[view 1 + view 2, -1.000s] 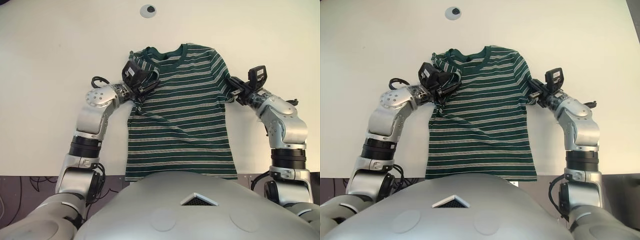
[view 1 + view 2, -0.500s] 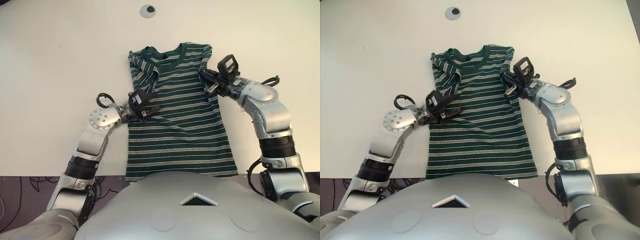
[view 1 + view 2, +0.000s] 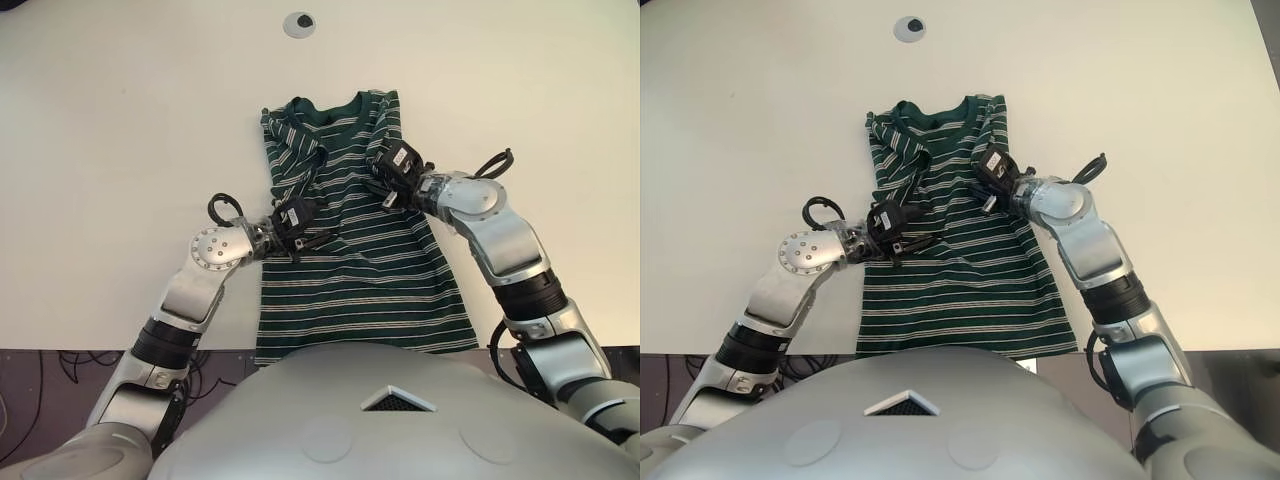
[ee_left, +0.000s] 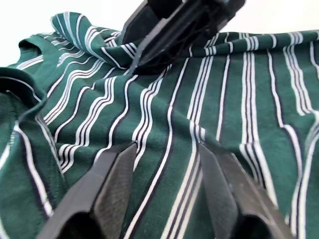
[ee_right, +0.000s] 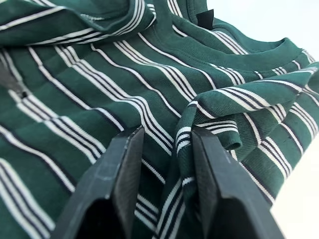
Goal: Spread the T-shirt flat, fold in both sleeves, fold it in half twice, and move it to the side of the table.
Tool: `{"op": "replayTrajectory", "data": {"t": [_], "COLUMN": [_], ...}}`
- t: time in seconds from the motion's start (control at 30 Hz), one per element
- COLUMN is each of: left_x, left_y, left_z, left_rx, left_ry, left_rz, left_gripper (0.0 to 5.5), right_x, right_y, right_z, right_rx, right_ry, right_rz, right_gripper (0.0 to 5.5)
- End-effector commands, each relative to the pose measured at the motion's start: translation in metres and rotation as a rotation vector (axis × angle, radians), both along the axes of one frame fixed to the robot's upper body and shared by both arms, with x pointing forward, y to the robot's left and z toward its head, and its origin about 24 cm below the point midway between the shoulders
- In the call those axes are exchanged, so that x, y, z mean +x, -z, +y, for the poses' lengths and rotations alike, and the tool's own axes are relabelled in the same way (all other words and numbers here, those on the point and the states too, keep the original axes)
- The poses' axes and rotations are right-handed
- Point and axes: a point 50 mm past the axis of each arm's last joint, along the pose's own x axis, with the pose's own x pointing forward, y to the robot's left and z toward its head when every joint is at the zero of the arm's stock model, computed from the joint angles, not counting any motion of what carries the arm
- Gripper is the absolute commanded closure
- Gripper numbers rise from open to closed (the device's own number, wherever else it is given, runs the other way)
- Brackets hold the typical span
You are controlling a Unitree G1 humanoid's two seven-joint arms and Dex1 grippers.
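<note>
Left gripper (image 3: pixel 308 230) over the T-shirt (image 3: pixel 350 275), jaws apart; right gripper (image 3: pixel 380 183) straddles its folded sleeve, jaws apart, maybe touching.

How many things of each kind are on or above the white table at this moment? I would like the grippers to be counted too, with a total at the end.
Green striped T-shirt: 1
Round grey disc: 1
Grippers: 2 (left gripper, right gripper)
Total: 4
</note>
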Motion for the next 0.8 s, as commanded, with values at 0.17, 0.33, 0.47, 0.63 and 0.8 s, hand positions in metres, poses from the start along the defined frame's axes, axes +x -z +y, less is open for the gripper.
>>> {"op": "replayTrajectory", "data": {"t": [0.17, 0.33, 0.47, 0.63, 0.8], "left_x": [0.010, 0.012, 0.013, -0.016, -0.046], "left_y": [-0.009, -0.014, -0.034, -0.056, -0.046], "left_z": [0.036, 0.045, 0.054, 0.076, 0.103], "left_rx": [0.021, 0.011, -0.111, -0.165, 0.046], "left_ry": [-0.103, -0.108, -0.103, 0.020, 0.060], "left_rz": [0.001, -0.009, -0.065, -0.048, 0.046], "left_gripper": [3.25, 3.25, 3.25, 3.25, 2.68], "right_x": [-0.003, -0.001, -0.007, -0.048, -0.090], "right_y": [-0.065, -0.075, -0.070, -0.061, -0.043], "right_z": [-0.033, -0.057, -0.074, -0.104, -0.125], "right_rx": [0.349, 0.397, 0.228, -0.017, -0.251], "right_ry": [0.118, 0.180, 0.108, -0.214, -0.496], "right_rz": [-0.031, -0.046, -0.184, -0.269, -0.232], "right_gripper": [3.96, 3.96, 3.96, 3.96, 3.93]}}
